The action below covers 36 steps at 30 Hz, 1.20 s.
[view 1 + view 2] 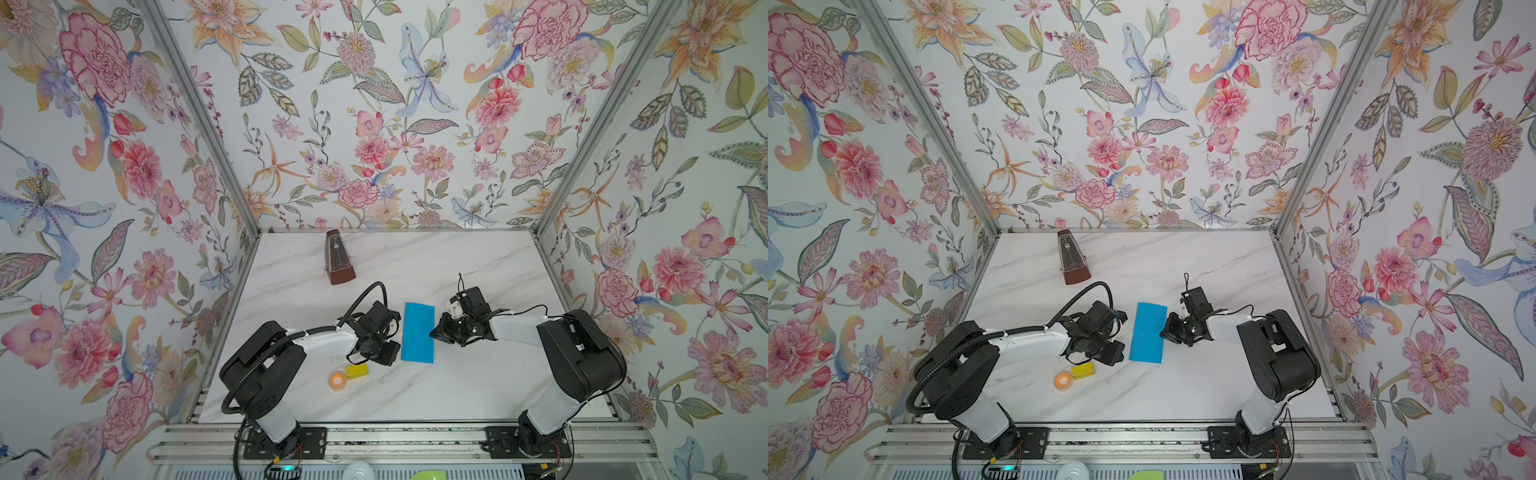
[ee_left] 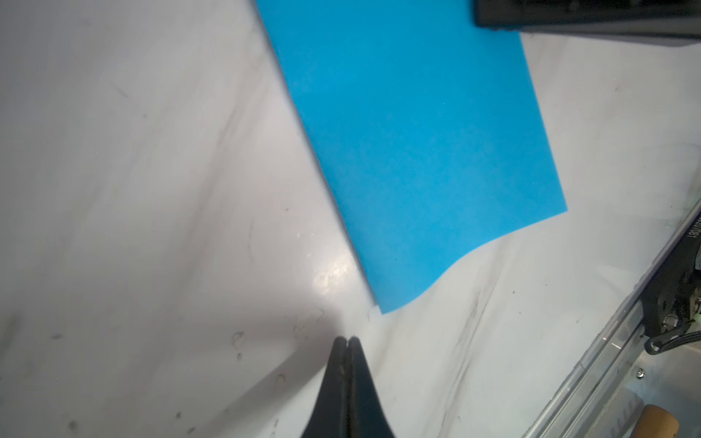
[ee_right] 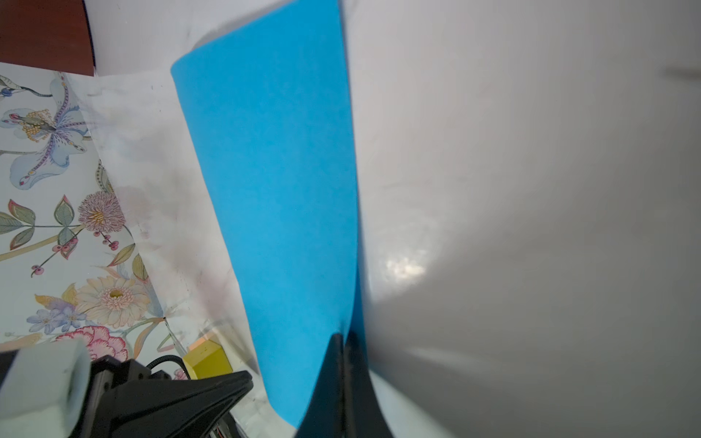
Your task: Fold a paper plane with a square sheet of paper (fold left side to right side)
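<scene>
By my reading you are at the first fold. The left half looks already laid over the right, and what remains is to set the crease before any nose folds begin.

On the left, your left tool (image 2: pixel 347 340) has its two tips pressed together with nothing between them. It sits over the bare bench (image 1: pixel 457 386), just short of the paper's near left corner and not touching it. A yellow block (image 1: pixel 356 371) and an orange tape roll (image 1: pixel 337 380) lie nearer the front, clear of the work.

In the middle, the blue sheet (image 1: pixel 418 332) lies on the bench between the two arms as a narrow doubled rectangle. Its long edges run toward the back wall, and its near short edge bows up a little.

On the right, your right tool (image 3: pixel 343 335) is also closed. Its tips are at the sheet's right long edge, where the loose edges meet. I cannot tell whether it nips those layers or only pins them down.

The next move likely calls for keeping that right edge held. You would then draw the closed left tool along the left long edge to flatten the fold. Go lightly, since thin paper can skid or buckle.
</scene>
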Each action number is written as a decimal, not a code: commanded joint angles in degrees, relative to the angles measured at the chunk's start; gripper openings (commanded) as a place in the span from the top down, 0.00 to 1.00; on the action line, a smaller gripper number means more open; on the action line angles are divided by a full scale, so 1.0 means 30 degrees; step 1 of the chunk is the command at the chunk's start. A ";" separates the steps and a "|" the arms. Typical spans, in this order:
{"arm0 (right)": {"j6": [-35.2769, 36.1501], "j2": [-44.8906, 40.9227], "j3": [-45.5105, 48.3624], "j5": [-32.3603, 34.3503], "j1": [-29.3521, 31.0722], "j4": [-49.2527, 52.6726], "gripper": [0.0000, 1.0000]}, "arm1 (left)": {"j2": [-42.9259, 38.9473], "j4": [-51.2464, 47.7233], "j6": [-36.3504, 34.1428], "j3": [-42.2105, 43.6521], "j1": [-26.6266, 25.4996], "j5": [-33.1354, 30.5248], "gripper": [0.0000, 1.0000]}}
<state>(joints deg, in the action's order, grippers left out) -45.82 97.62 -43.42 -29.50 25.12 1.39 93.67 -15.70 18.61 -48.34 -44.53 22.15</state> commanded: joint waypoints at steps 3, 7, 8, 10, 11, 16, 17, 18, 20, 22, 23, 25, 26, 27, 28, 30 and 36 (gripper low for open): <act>-0.1035 0.1764 -0.1195 0.0399 0.0986 0.2302 0.98 | -0.1217 -0.0142 -0.2207 -0.1287 -0.1346 -0.2253 0.86; -0.1346 0.2689 -0.2059 0.0290 0.1293 0.2640 0.99 | -0.1129 -0.0045 -0.3186 -0.2089 -0.2862 -0.3245 0.74; -0.1393 0.2828 -0.2129 0.0231 0.1322 0.2592 0.99 | -0.1011 -0.0062 -0.3366 -0.2215 -0.3181 -0.3522 0.72; -0.1425 0.3121 -0.2361 0.0166 0.1352 0.2619 0.99 | -0.0568 -0.0057 -0.3570 -0.2572 -0.3829 -0.4415 0.68; -0.1425 0.3193 -0.2441 0.0164 0.1352 0.2657 0.99 | -0.0330 -0.0090 -0.3622 -0.2746 -0.4072 -0.4855 0.66; -0.1496 0.3289 -0.2759 0.0135 0.1317 0.2657 0.99 | 0.0771 0.0078 -0.3772 -0.3340 -0.5241 -0.7283 0.59; -0.1484 0.3316 -0.2797 0.0120 0.1294 0.2676 0.99 | 0.0901 0.0219 -0.3789 -0.3335 -0.5364 -0.7526 0.58; -0.1483 0.3347 -0.2858 0.0077 0.1293 0.2694 0.99 | 0.1064 0.0447 -0.3750 -0.3286 -0.5402 -0.7695 0.57; -0.1440 0.3377 -0.2999 0.0018 0.1299 0.2757 0.99 | 0.1306 0.0741 -0.3699 -0.3196 -0.5508 -0.8245 0.55; -0.1382 0.3377 -0.3111 0.0018 0.1293 0.2862 0.99 | 0.1455 0.1034 -0.3684 -0.3055 -0.5632 -0.8879 0.53; -0.1366 0.3393 -0.3105 0.0032 0.1294 0.2873 0.99 | 0.1471 0.1199 -0.3684 -0.2970 -0.5654 -0.9161 0.52; -0.1366 0.3405 -0.3100 0.0040 0.1293 0.2877 0.99 | 0.1622 0.1587 -0.3808 -0.2818 -0.5670 -0.9247 0.51; -0.1366 0.3405 -0.3077 0.0019 0.1286 0.2876 0.99 | 0.1759 0.1811 -0.3856 -0.2742 -0.5685 -0.9310 0.50; -0.1366 0.3428 -0.3097 0.0018 0.1293 0.2866 0.99 | 0.1931 0.1981 -0.3882 -0.2726 -0.5657 -0.9326 0.50; -0.1366 0.3431 -0.3090 -0.0015 0.1293 0.2850 0.99 | 0.2074 0.2054 -0.3965 -0.2747 -0.5671 -0.9255 0.50; -0.1366 0.3436 -0.3023 -0.0015 0.1293 0.2869 0.99 | 0.2394 0.2136 -0.4089 -0.2891 -0.5692 -0.9026 0.49; -0.1366 0.3333 -0.2872 0.0047 0.1235 0.2859 0.99 | 0.2570 0.2313 -0.4534 -0.2755 -0.5794 -0.9043 0.48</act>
<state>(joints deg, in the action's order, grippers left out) -49.78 105.45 -53.21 -32.49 28.80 5.19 100.92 -9.91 6.66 -57.14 -61.21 -3.49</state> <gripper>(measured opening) 0.047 0.522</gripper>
